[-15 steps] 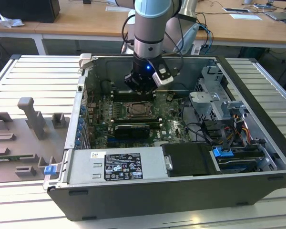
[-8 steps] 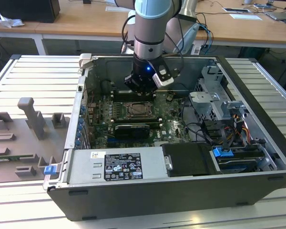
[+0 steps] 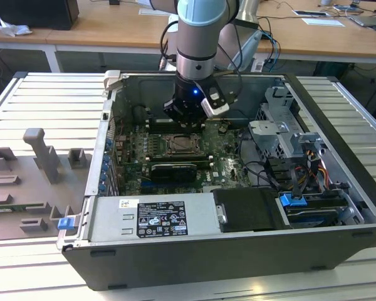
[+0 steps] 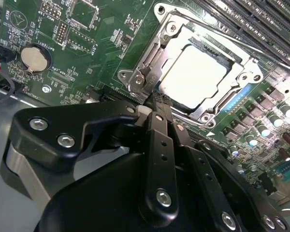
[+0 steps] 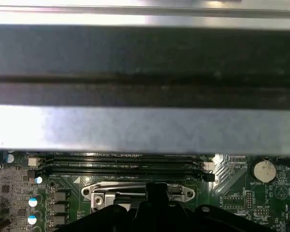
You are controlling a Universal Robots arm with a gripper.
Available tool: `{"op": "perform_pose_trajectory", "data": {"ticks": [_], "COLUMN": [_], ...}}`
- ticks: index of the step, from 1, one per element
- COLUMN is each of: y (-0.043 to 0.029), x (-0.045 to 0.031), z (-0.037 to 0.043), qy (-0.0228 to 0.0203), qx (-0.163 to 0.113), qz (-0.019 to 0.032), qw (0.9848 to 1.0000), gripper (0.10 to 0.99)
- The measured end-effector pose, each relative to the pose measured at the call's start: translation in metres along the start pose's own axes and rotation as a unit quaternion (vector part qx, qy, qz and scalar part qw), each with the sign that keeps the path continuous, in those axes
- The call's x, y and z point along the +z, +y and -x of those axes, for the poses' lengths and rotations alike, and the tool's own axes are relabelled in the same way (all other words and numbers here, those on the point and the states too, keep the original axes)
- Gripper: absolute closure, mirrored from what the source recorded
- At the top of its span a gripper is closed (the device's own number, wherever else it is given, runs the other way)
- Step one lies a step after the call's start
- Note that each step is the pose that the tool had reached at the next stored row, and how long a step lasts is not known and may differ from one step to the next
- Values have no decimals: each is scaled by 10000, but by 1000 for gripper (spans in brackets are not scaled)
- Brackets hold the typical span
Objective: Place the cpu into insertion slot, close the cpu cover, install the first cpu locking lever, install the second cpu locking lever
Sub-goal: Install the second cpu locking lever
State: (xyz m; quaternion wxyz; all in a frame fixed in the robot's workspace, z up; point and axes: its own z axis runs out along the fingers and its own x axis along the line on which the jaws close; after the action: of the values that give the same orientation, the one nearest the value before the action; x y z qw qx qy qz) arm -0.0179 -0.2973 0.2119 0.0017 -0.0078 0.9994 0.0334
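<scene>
I see the black pincer (image 4: 157,104) with fingers pressed together, empty, tips at the rim of the silver-rimmed square insertion slot (image 4: 195,72) on the green circuit board (image 4: 87,43). The pale silvery cpu (image 4: 195,77) sits in the slot. The thin silver cpu cover frame (image 4: 181,36) looks closed over it, though I can't confirm latching.
</scene>
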Motion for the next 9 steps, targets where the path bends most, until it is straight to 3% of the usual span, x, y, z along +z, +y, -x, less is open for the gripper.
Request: {"op": "perform_pose_trajectory", "data": {"ticks": [6,9], "y": [-27,-20], "x": [-5,-107], "z": [-1,0], "qy": [1,0], "qx": [1,0], "qz": [-1,0], "qw": [10000,10000], "gripper": [980,980]}}
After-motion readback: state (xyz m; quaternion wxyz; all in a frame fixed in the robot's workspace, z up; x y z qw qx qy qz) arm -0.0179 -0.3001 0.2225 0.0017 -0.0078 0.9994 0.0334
